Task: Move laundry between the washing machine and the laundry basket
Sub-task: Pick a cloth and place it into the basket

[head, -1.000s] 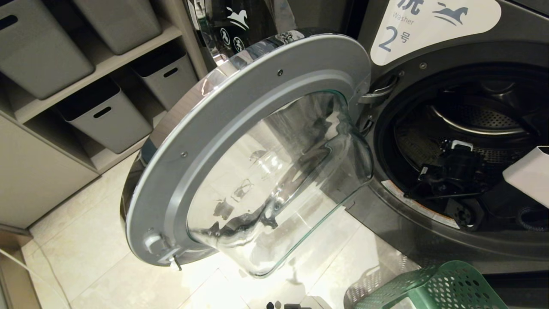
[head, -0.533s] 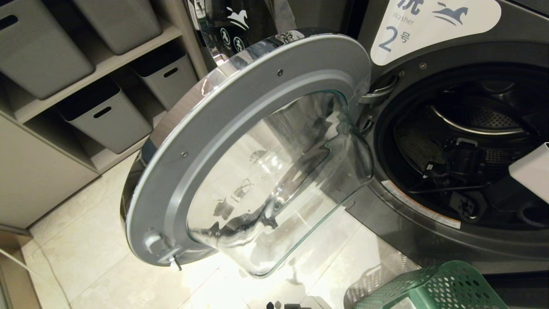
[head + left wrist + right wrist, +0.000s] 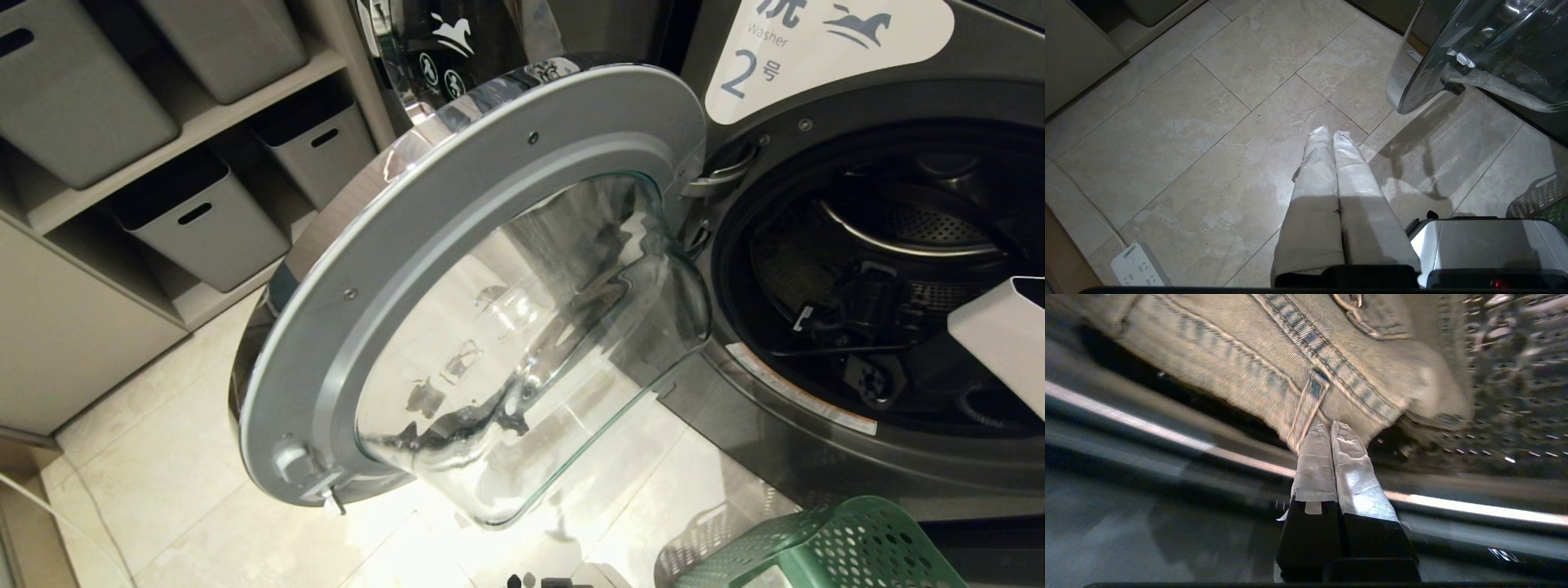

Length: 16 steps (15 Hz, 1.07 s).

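Nearest to the robot, the left gripper [image 3: 1331, 134] hung parked over the pale tiled floor [image 3: 1208, 122], its taped fingers pressed together with nothing between them. A white power strip [image 3: 1139, 265] lay on the tiles off to one side, and the lower edge of the open glass door [image 3: 1474, 53] showed beyond the fingertips.

In the head view a corner of the green laundry basket [image 3: 824, 543] sat on the floor just in front of the washing machine [image 3: 833, 245], below its open drum mouth; only its perforated rim and wall showed, so what lay inside could not be told. The round chrome-rimmed door [image 3: 457, 269] stood swung wide open to the left, its bulging glass bowl facing the camera.

Farther in, the right arm [image 3: 1000, 335] reached from the right edge into the dark drum opening. Its gripper [image 3: 1331, 430] was inside the drum, taped fingers shut flat against each other and pinching nothing. The tips stood just at the edge of the laundry [image 3: 1306, 363], a pale denim-like piece with stitched seams and a belt loop lying against the perforated steel drum wall [image 3: 1506, 375]; whether the tips touched the cloth could not be told.

At the back left, grey storage bins [image 3: 204, 220] sat on beige shelves, and above the drum the white label [image 3: 816, 49] read Washer 2
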### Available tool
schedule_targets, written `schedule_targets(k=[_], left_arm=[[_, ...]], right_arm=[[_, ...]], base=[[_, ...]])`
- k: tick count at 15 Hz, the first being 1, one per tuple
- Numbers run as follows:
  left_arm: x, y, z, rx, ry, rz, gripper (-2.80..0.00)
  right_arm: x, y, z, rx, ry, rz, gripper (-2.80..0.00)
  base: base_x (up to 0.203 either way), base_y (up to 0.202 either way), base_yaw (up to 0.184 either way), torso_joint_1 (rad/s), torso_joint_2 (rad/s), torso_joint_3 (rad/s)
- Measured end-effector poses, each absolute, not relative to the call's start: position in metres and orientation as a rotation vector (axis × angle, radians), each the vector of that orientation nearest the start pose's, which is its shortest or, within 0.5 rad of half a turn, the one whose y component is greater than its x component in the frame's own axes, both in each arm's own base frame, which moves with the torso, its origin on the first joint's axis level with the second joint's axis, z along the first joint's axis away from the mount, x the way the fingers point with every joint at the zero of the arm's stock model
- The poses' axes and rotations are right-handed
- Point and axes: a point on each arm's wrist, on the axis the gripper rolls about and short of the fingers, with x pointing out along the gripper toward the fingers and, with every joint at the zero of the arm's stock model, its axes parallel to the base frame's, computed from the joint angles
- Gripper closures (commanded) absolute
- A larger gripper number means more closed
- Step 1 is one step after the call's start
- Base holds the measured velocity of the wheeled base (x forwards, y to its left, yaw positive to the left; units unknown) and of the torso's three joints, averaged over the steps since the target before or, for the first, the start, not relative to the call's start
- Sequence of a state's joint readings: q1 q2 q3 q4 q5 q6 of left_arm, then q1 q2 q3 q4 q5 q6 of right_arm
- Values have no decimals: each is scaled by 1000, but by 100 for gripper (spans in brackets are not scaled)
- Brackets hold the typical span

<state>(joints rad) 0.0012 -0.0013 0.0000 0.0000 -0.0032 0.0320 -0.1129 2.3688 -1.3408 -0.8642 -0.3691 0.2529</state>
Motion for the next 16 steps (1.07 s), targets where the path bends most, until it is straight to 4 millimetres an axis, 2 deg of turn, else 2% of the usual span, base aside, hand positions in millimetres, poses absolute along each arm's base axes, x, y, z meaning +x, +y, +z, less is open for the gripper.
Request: schedule_targets(k=[6,16], left_arm=[[-23,0,75,32,-1,-2,0],[-23,0,75,32,-1,-2,0]], right_arm=[[490,-75,57,284,127,-489,0],[514,-79,69,330,41,-481,0]], base=[[0,0,0,0,0,0],[0,0,0,0,0,0]])
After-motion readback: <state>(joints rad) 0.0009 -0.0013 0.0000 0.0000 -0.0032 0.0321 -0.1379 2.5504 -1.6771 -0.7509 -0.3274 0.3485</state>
